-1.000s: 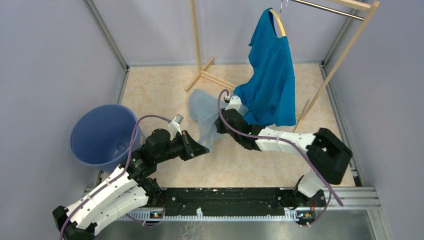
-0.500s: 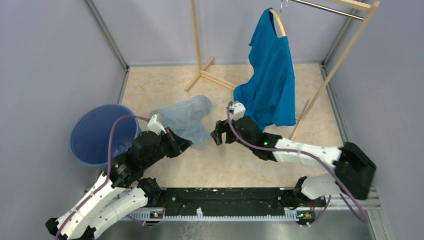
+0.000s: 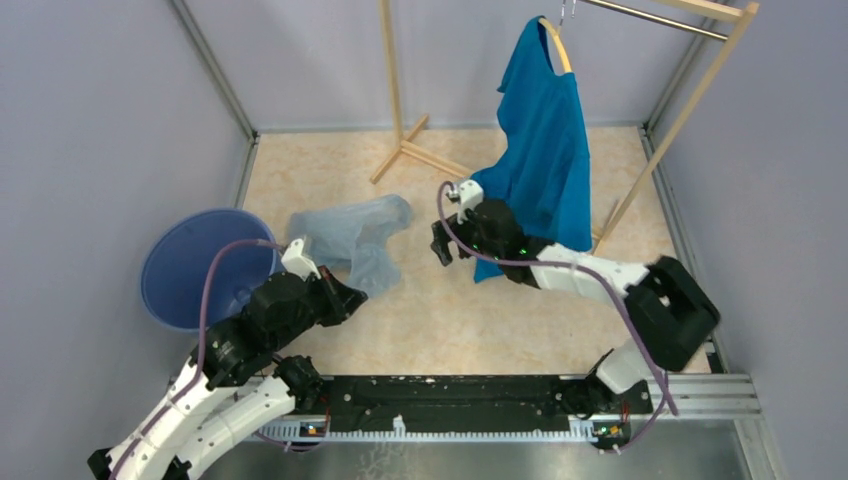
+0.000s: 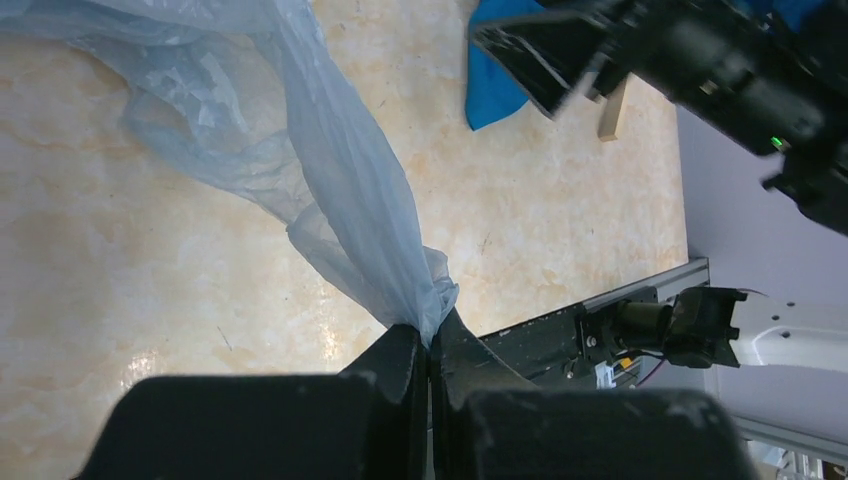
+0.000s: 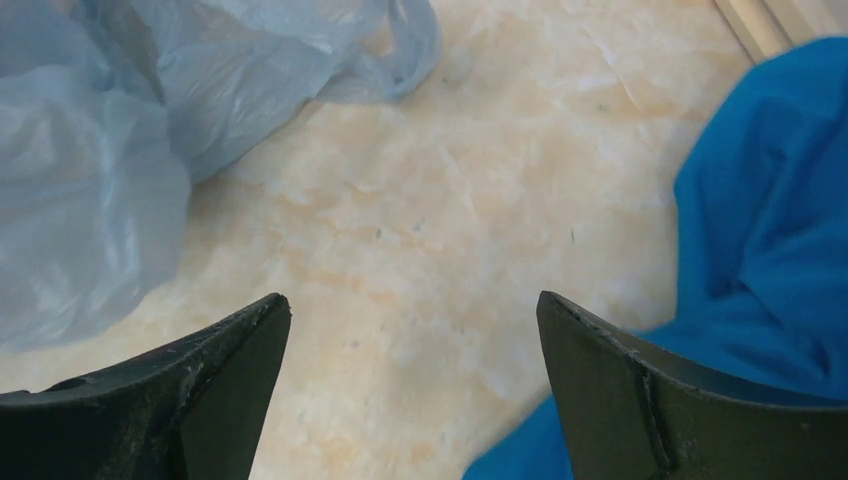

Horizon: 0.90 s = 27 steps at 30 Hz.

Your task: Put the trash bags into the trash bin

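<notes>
One second on, right gripper [image 5: 412, 300] has seemingly released trash bag [image 3: 350, 235].

No readable text, label, brand, number or sign shows in any of the views.

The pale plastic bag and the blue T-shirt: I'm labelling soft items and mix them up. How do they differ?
The translucent pale blue-grey plastic bag is crinkly film; the bright blue cloth T-shirt is opaque. The bag lies slumped on the table; the T-shirt hangs from a wooden hanger. The shut left hand pinches the bag; no hand grips the T-shirt. Both are blue and floppy.
</notes>
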{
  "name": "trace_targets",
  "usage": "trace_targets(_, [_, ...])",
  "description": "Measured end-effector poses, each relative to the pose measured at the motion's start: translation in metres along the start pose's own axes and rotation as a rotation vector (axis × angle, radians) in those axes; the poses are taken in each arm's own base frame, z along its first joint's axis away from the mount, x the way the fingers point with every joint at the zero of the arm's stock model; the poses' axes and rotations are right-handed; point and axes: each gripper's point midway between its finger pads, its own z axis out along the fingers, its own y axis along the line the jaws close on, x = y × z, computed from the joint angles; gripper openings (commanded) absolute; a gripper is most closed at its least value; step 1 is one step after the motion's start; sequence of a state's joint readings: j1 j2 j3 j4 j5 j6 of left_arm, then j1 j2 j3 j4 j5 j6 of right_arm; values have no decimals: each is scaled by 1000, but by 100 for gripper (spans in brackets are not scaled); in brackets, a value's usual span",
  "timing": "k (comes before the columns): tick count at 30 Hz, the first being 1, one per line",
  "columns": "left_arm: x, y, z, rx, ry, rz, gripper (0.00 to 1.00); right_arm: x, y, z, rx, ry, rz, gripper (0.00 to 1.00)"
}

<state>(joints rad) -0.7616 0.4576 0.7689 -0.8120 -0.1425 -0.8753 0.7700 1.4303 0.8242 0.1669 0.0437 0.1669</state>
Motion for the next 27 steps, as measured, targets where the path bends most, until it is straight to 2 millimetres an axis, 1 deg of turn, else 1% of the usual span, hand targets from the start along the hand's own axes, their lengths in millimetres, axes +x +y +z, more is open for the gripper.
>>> trace_targets(2, [0,-1,-4,12,5,13,0,1,3,28,-16,32,-40,92])
trace_targets(5, [3,-4,-9,31,26,38,0,-3,8,63,-39,52,-74,92])
trace_targets(7, [7,-4,-10,43,44,56,0,-8,13,83,-65,47,-89,92])
trace_targets(9, [10,-5,-11,53,59,77,0,-8,15,101,-89,51,-94,91])
trace_targets(12, [12,-5,-15,58,77,106,0,1,19,125,-130,72,-103,90])
trace_targets(14, [10,-6,-20,66,79,128,0,12,21,136,-164,91,-107,89])
trace_targets(17, [5,-11,-28,89,66,158,0,27,25,145,-222,113,-100,86])
trace_targets(19, [3,-13,-31,96,64,173,0,33,27,150,-264,119,-87,84])
trace_targets(21, [4,-12,-33,97,68,185,0,32,25,156,-295,110,-70,79])
trace_targets(25, [8,-7,-34,83,87,202,0,20,20,173,-355,74,-40,70])
trace_targets(27, [9,-6,-34,78,91,206,0,17,19,180,-385,59,-30,68])
